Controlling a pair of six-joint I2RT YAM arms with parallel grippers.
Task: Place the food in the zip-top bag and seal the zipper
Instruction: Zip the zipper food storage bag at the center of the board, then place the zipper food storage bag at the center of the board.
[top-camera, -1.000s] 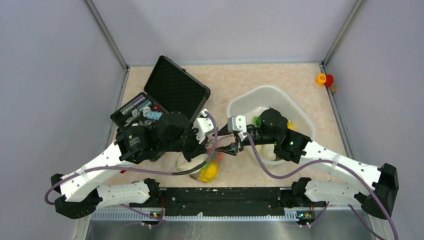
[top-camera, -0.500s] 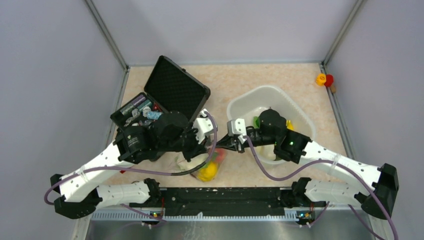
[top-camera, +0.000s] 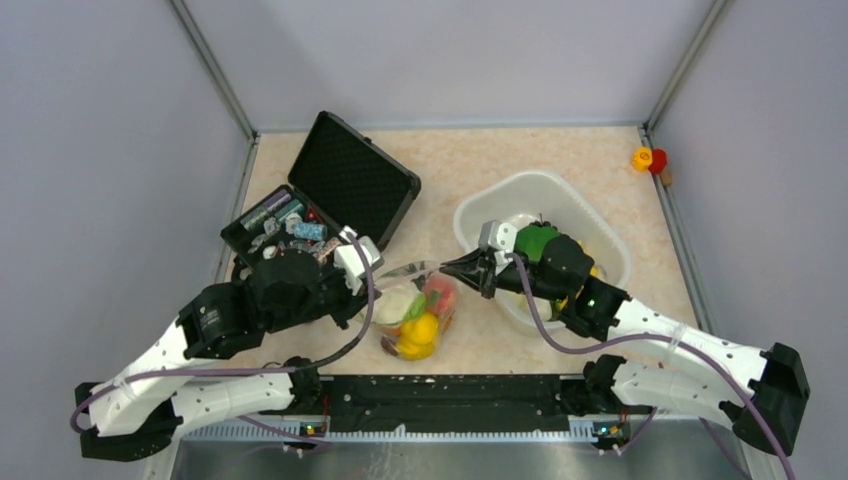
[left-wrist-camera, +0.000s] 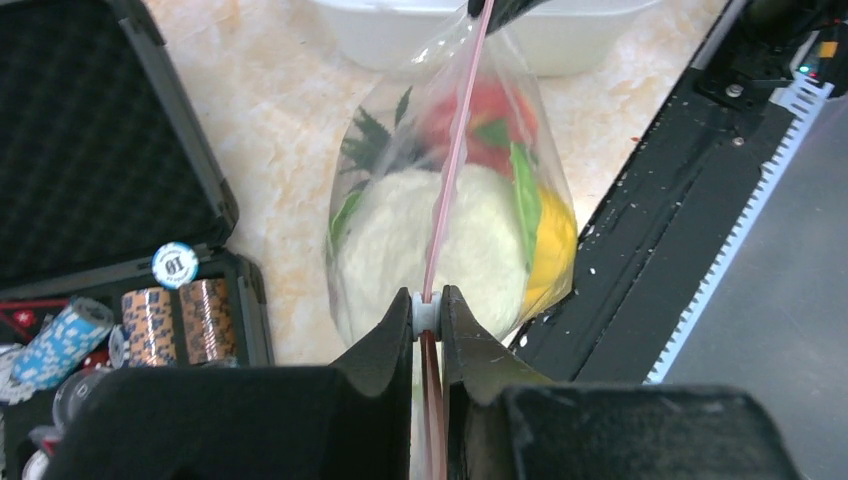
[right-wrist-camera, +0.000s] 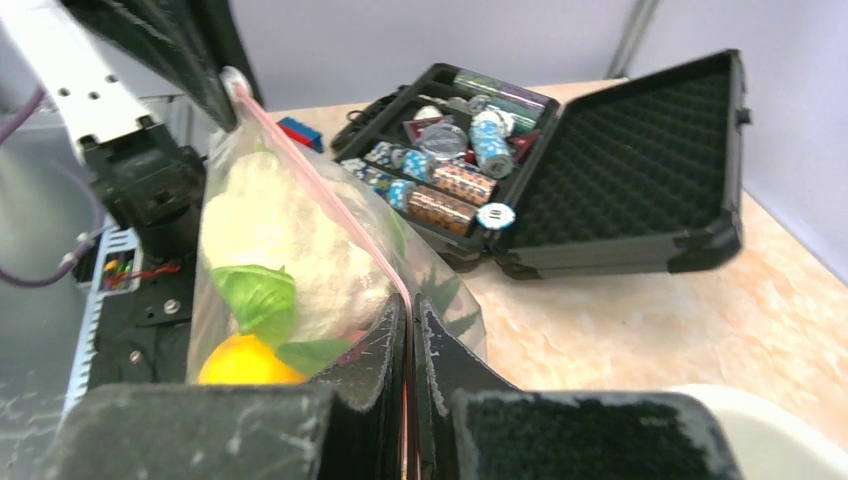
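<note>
While both arms reach toward the middle of the desk (top-camera: 480, 160), the zip-top bag (top-camera: 415, 315) is held up by its mouth between them. An open black case (top-camera: 350, 175) of poker chips (left-wrist-camera: 175, 265) sits to its left and a white tub (top-camera: 590, 215) to its right. The food is inside the bag: a pale cauliflower (left-wrist-camera: 430, 240), a yellow mango (left-wrist-camera: 555, 240), something red and some green leaves press against the clear plastic.

The pink zipper (left-wrist-camera: 455, 170) runs as one straight, taut line from one arm to the other. It seems to be held this way so that the weight of the food pulls the bag down and the two lips of the strip line up for pressing shut. Whether the seal is closed along its whole length I cannot tell.

The left fingers (left-wrist-camera: 410, 325) are clenched almost together, pinching one end of the zipper. The right fingers (right-wrist-camera: 398, 330) are squeezed fully shut on the opposite end, gripping the strip and a fold of plastic beside it.
</note>
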